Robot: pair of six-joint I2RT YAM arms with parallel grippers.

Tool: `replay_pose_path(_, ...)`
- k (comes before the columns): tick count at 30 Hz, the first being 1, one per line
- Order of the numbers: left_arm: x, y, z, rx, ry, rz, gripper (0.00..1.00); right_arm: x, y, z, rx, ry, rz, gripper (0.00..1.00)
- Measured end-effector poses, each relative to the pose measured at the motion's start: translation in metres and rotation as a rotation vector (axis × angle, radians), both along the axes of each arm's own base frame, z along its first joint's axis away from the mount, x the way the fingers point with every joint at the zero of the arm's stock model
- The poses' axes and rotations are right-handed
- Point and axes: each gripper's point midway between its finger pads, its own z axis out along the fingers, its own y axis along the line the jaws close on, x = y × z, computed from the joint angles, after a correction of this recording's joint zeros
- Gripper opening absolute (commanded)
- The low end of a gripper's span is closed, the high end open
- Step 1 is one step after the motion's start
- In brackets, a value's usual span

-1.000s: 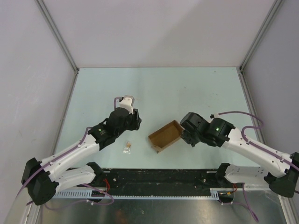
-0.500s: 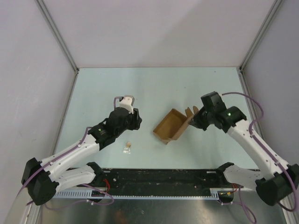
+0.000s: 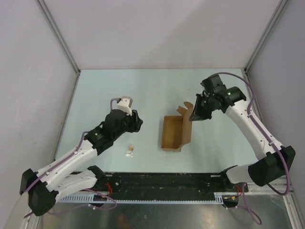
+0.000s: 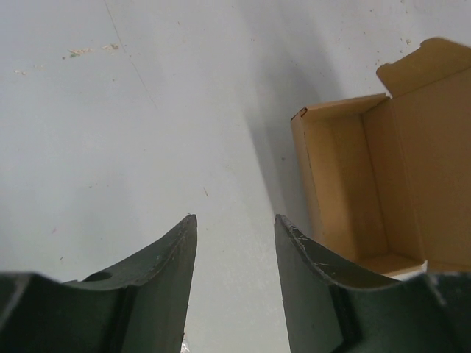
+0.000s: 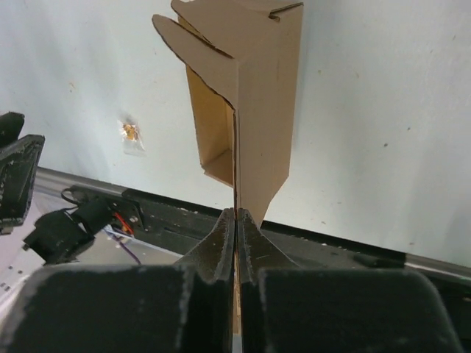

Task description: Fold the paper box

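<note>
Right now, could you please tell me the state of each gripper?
Left gripper: open, holding nothing.
Right gripper: shut on a flap of the paper box.

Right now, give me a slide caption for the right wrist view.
Right claw shut on a flap of the open cardboard box.

Item 1, left arm [image 3: 71, 160], at 7 o'clock on my overhead feed: white link shells, black joint housings, a purple cable [image 3: 80, 142] running along it, and a white cap [image 3: 125, 105] at the wrist.

Item 2, right arm [image 3: 255, 131], at 4 o'clock: same white-and-black build. A purple loop [image 3: 222, 73] arches off it, and I count one green light [image 3: 229, 94] on the wrist housing.

Item 3, left gripper [image 4: 234, 220]: dark tapered fingers [image 4: 158, 257], with pale scuffs on the one at 3 o'clock.

Item 4, right gripper [image 5: 235, 213]: matte black, with grainy fingers [image 5: 257, 254].
</note>
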Motion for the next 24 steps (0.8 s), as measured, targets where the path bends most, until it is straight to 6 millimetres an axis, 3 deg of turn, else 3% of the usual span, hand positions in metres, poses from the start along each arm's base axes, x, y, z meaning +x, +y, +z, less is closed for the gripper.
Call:
replay_pose_path(6,-0.003,0.005,-0.002,0.008,0.015,0.002,0.51,0.008,-0.007,0.017,-0.083,-0.030,0.115,0.00)
replay_pose_path(18,-0.018,0.016,-0.011,0.036,0.072,0.010,0.50,0.030,-0.010,0.011,-0.226,-0.031,0.347,0.00)
replay_pose_path(23,-0.023,0.020,-0.011,0.029,0.088,0.021,0.49,0.021,0.005,0.009,-0.301,-0.088,0.486,0.02)
replay_pose_path(24,-0.024,0.021,-0.012,0.027,0.094,0.023,0.49,0.019,0.009,0.008,-0.307,-0.098,0.515,0.07)
